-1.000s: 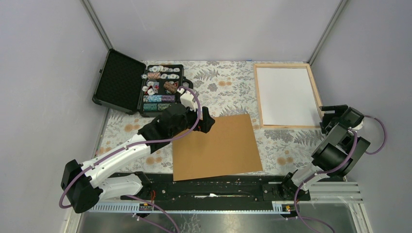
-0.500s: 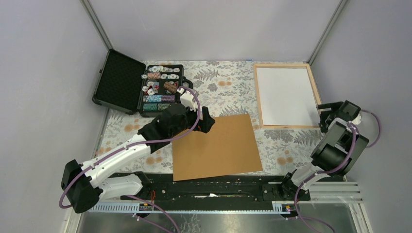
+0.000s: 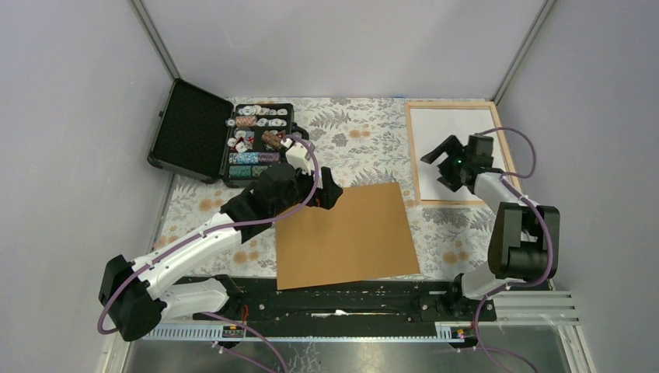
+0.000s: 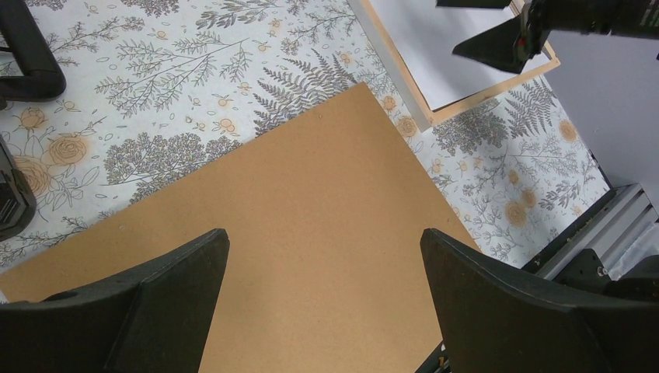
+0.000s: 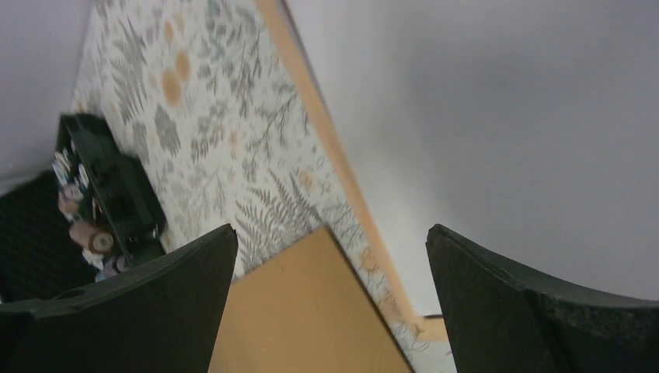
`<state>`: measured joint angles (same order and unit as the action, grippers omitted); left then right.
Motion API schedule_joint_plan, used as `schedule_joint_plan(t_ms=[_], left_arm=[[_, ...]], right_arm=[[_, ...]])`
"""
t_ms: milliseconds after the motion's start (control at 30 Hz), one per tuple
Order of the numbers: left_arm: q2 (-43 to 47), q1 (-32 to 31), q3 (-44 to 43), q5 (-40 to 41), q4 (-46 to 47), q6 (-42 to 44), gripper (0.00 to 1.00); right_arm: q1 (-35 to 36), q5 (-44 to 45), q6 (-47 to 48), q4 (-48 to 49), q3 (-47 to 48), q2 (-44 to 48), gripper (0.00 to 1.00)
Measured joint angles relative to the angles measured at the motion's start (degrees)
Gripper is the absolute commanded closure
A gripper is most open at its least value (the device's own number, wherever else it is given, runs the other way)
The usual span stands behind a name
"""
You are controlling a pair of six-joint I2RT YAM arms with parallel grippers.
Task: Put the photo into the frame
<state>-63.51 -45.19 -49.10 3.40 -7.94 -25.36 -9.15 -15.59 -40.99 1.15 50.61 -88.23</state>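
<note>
From above: finding the frame (image 3: 413, 155) lying flat at the far right corner of the desk (image 3: 365, 140), with the photo (image 3: 451, 175) resting inside its wooden rim, white back up. Seeing the right jaws hanging over that white sheet, spread wide and gripping nothing. Noting the brown backing board (image 3: 346, 237) lying near the middle of the desk, just beside the frame's near left corner. Spotting the left jaws poised over the board's far left corner, also released. Catching the open black case of poker chips (image 3: 225, 144) at the far left.

Through the left wrist: looking down on the board (image 4: 311, 225) between two black fingers (image 4: 155, 311) standing far apart, clasping nothing. Making out the frame's near edge (image 4: 482, 97) and the white photo (image 4: 420, 31) at the upper right, under the dark right fingers (image 4: 497, 47).

Through the right wrist, blurred: gazing past two wide-set fingers (image 5: 155, 311), empty between, at the white photo (image 5: 505, 116), the frame's rim (image 5: 311, 101), the board (image 5: 311, 311) and the case (image 5: 109, 202).
</note>
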Motion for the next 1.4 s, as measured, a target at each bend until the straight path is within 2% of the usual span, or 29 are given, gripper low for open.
schedule_joint_plan(t_ms=[133, 400, 767, 1033, 1400], left_arm=[[0.02, 0.37, 0.00, -0.22, 0.02, 0.00, 0.01], [0.02, 0.46, 0.00, -0.44, 0.02, 0.00, 0.01], [0.02, 0.50, 0.00, -0.90, 0.04, -0.09, 0.01], [0.02, 0.85, 0.00, -1.29, 0.11, -0.13, 0.01], [0.02, 0.92, 0.02, -1.31, 0.11, -0.13, 0.01]], right_arm=[[5.33, 0.22, 0.11, -3.37, -0.35, 0.00, 0.02], [10.29, 3.61, 0.24, -7.21, -2.99, 2.82, 0.02], [12.11, 4.37, 1.36, -7.89, -5.22, 4.94, 0.05], [14.40, 4.50, 1.55, -6.84, -4.48, 1.07, 0.05], [14.49, 11.78, 2.51, -8.20, -4.20, 0.85, 0.04]])
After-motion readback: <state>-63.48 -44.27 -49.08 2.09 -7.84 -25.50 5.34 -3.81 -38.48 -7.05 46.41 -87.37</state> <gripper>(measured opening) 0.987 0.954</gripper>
